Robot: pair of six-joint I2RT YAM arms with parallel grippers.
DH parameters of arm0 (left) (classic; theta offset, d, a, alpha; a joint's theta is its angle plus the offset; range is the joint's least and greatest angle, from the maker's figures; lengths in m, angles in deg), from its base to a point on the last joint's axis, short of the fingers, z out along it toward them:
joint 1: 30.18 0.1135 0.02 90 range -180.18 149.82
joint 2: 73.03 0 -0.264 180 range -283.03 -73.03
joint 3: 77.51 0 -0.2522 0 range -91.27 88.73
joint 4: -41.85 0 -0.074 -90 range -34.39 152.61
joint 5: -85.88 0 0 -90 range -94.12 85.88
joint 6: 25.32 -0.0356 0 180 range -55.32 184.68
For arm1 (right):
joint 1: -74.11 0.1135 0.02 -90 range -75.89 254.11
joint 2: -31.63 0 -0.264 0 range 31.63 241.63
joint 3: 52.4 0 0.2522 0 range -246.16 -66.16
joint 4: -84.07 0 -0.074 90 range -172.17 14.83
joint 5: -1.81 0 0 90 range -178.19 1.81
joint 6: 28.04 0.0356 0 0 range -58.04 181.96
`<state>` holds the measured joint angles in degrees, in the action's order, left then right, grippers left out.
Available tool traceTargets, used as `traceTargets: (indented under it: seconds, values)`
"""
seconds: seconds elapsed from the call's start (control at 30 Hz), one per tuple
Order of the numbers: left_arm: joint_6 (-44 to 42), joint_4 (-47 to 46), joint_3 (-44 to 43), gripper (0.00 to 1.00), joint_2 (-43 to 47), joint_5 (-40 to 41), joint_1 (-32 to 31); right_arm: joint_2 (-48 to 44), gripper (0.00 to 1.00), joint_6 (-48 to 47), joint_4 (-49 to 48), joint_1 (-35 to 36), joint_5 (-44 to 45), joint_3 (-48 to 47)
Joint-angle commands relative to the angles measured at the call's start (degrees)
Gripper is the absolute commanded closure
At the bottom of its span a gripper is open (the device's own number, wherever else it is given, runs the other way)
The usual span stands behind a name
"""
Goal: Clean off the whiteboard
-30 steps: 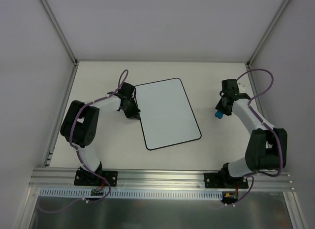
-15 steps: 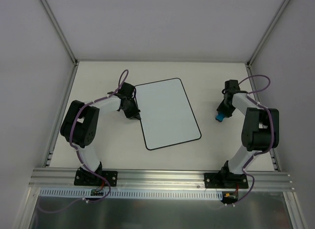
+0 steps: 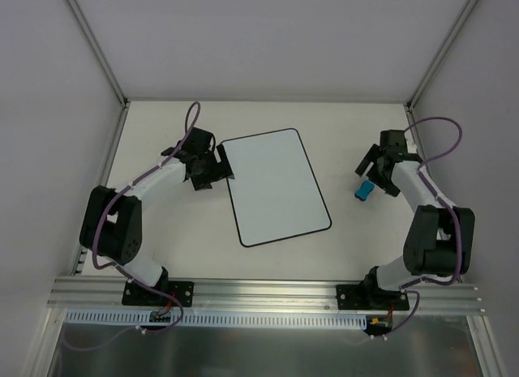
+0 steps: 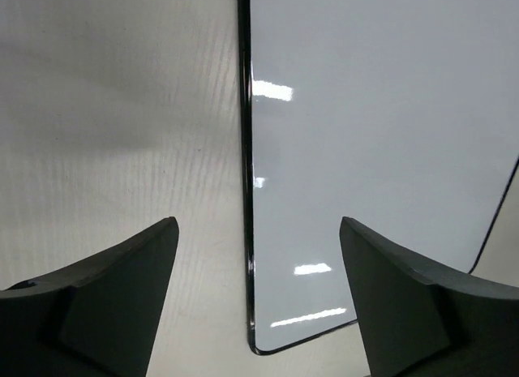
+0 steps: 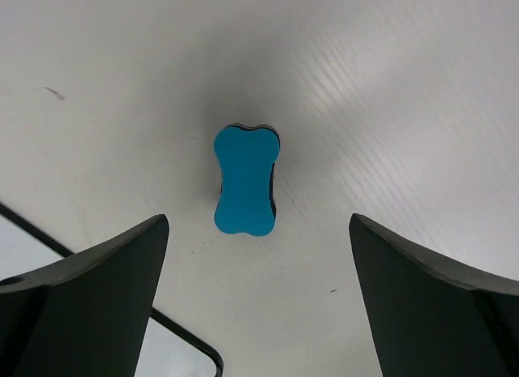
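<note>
off-white flat table top [image 3: 340,126] | flat white rect. whiteboard w/ thin black rim [image 3: 276,186]: mid-surface, askew, no marks | left gripper [image 3: 217,168]: jaws wide apart, empty, at whiteboard's left rim | right gripper [image 3: 375,178]: jaws wide apart, empty, above eraser | small blue bone-shaped eraser [image 5: 246,181]: nr surface's right edge, lying free

A robotics lab test cell: plain white panel walls [image 3: 259,36] on slim metal corner posts [image 3: 95,44] enclose an off-white surface [image 3: 357,239], and a ribbed aluminium rail [image 3: 268,292] carries bolted black arm bases [image 3: 154,292].
</note>
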<state>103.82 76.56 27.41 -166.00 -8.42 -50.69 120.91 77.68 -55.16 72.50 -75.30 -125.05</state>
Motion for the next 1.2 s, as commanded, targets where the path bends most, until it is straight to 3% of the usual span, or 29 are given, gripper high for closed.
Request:
traceTargets:
  seconds: [0.0,0.07,0.1,0.5,0.93,1.17]
  values:
    - [-4.23,3.21,-3.1,0.17,7.86,3.68,0.91,-9.1,0.01,-6.03,2.43,-0.41,3.64,-3.15]
    - [-7.22,4.27,-4.76,0.03,10.51,3.94,1.53,-14.01,0.01,-8.59,4.02,-0.41,4.16,-5.26]
    - [-9.41,4.8,-5.3,0.01,13.4,6.21,1.79,-15.69,0.01,-11.22,4.54,-0.41,4.34,-6.05]
    - [-31.2,8.49,-15.32,0.01,38.01,21.16,2.58,-40.39,0.01,-25.56,8.06,-0.5,1.8,-19.23]
    - [-37.73,8.76,-19.01,0.01,53.76,25.04,2.58,-54.11,0.01,-30.67,7.98,-0.07,-7.25,-24.78]
    - [-37.46,8.84,-17.08,0.01,59.04,25.04,2.58,-57.37,0.01,-32.77,7.89,2.74,-5.24,-23.29]
